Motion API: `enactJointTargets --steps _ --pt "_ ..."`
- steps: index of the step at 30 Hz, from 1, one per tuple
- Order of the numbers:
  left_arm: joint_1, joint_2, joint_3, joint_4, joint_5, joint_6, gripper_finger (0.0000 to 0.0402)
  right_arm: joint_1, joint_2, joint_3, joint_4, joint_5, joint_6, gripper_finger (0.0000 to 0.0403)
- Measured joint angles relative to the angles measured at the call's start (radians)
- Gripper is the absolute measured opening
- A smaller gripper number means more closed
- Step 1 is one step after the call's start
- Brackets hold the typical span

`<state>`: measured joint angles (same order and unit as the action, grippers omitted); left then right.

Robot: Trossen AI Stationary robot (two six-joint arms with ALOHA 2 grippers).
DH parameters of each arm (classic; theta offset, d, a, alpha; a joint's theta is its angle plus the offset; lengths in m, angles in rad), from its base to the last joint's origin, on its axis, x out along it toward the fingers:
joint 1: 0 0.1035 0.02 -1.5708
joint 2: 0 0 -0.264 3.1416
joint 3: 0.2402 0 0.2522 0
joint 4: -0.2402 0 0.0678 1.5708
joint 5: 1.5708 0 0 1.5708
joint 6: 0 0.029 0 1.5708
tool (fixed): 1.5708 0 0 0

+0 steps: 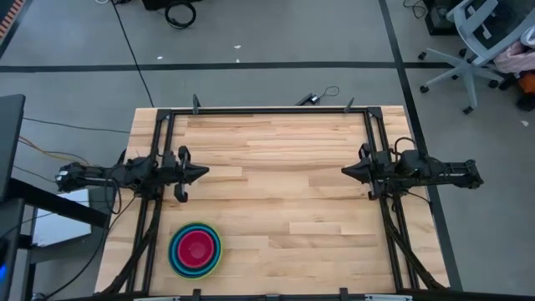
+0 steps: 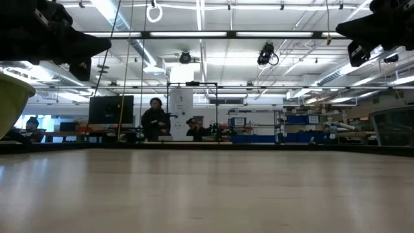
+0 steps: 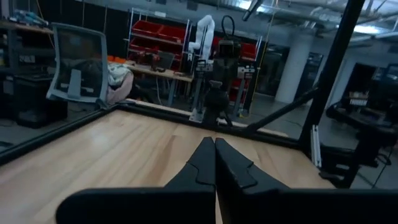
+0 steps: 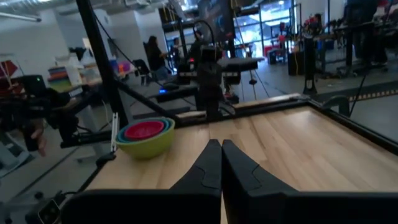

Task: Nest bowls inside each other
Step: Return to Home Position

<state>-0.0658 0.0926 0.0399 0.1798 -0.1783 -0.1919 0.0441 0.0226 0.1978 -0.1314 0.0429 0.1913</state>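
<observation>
The bowls (image 1: 196, 249) stand as one nested stack on the table near its front left corner: a lime green one outermost, blue and green rims inside it, a magenta-red one in the middle. The right wrist view shows the stack of bowls (image 4: 147, 136) from the side. A lime green rim (image 2: 13, 97) shows at the low view's left edge. My left gripper (image 1: 206, 173) is shut and points level toward the table's middle, held above the table at its left side. My right gripper (image 1: 344, 170) is shut too, level, at the right side, facing the left one.
A black frame rail (image 1: 267, 111) runs along the table's far edge, with side rails (image 1: 380, 209) under each arm. Bare wooden tabletop (image 1: 284, 192) lies between the two grippers. People stand in the room beyond the table (image 2: 155, 120).
</observation>
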Motion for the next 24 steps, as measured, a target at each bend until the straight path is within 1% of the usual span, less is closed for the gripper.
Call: enactJointTargets --steps 5,8,10,13,17,21,24 --pt "0.0 -0.014 0.0 -0.003 0.0 0.022 0.0 0.0 0.0 0.0 -0.028 0.0 0.0 0.0003" --pt "0.0 -0.042 0.022 -0.044 0.0 0.054 0.0 0.0 0.0 0.0 -0.027 -0.013 0.024 0.0003" --pt "0.0 -0.066 0.031 -0.064 0.0 0.083 0.0 0.0 0.0 0.0 -0.026 -0.04 0.045 0.0003" --pt "0.0 -0.088 0.031 -0.12 -0.001 0.088 0.0 0.0 0.0 0.0 -0.025 -0.066 0.064 0.0003" --pt "0.0 -0.089 0.031 -0.138 -0.002 0.12 0.0 0.0 0.0 0.0 0.024 -0.044 0.067 0.0003" --pt "0.0 -0.089 0.031 -0.139 -0.021 0.136 0.0 0.0 0.002 -0.001 0.035 -0.043 0.067 0.0003" --pt "0.0 -0.088 0.031 -0.146 -0.022 0.137 0.0 0.0 0.003 -0.055 0.111 -0.036 0.069 0.0003"
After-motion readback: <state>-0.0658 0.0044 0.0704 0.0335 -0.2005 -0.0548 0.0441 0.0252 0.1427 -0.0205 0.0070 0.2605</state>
